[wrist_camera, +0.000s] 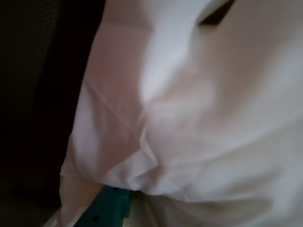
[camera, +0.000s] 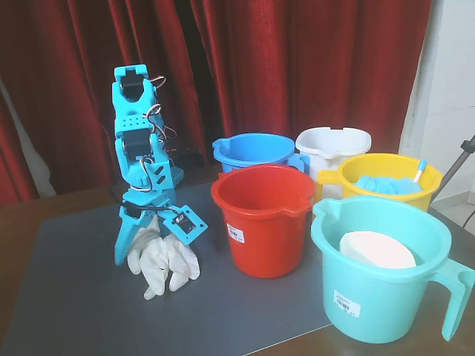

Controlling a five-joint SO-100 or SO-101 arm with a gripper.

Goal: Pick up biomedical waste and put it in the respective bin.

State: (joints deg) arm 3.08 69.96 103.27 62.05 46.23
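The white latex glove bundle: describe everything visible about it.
The white latex glove bundle looks soft, thin and creased, with limp fingers splayed downward and sideways. It lies on the grey table mat, left of the red plastic bucket in the fixed view. The turquoise gripper straddles its top; up close, the wrist view is filled with wrinkled white latex.

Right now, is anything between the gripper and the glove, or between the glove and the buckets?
Nothing separates them: the gripper is down on the glove bundle, which fills the wrist view. Toward the buckets, bare grey mat lies before the red bucket, the nearest.
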